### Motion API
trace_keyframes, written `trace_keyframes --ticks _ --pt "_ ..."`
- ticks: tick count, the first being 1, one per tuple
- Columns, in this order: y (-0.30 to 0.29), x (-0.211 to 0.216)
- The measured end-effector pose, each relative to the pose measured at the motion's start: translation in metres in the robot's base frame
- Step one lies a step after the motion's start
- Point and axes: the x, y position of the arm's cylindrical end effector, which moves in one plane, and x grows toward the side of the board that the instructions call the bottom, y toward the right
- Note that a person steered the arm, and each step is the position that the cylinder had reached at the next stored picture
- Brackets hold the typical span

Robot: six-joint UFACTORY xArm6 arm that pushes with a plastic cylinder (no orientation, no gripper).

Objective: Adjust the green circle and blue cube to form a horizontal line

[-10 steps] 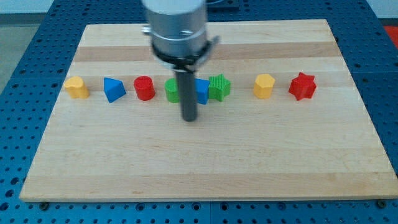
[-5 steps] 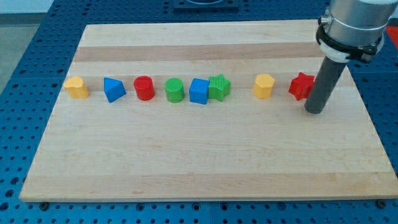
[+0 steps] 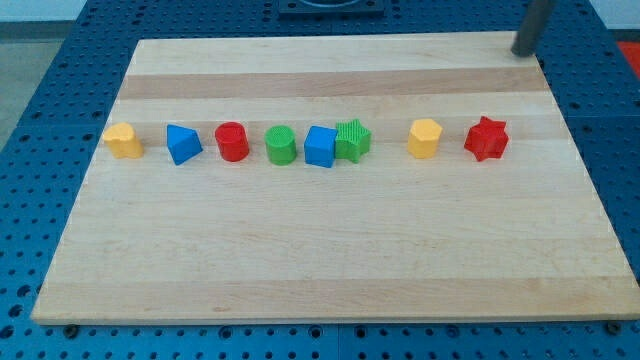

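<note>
The green circle (image 3: 281,145) and the blue cube (image 3: 320,146) sit side by side near the board's middle, level with each other, a small gap between them. My tip (image 3: 524,51) is at the view's top right, by the board's far right corner, far from both blocks. Only the rod's lower part shows.
All blocks lie in one row across the wooden board (image 3: 330,260): yellow block (image 3: 123,140), blue triangle (image 3: 183,144), red cylinder (image 3: 232,141), then green star (image 3: 353,139) touching the cube's right side, yellow block (image 3: 424,138), red star (image 3: 487,138).
The rod moved from just below the green circle and blue cube to the right past the red star, then up to the board's top right corner. No block moved.
</note>
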Motion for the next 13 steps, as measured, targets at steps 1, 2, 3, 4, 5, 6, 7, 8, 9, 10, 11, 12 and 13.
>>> trace_keyframes --ticks 1,2,3,4,5,6,7,8,9,10,11,12,13 --pt "-0.002 -0.014" --pt "-0.002 -0.003" --pt "0.0 0.054" --pt "-0.011 0.146" --pt "-0.035 0.251" --pt "-0.089 0.322" --pt "-0.174 0.333" --pt "-0.269 0.295" --pt "-0.319 0.273" --pt "-0.377 0.25" --pt "-0.391 0.25" --pt "-0.357 0.251" --pt "-0.346 0.238"
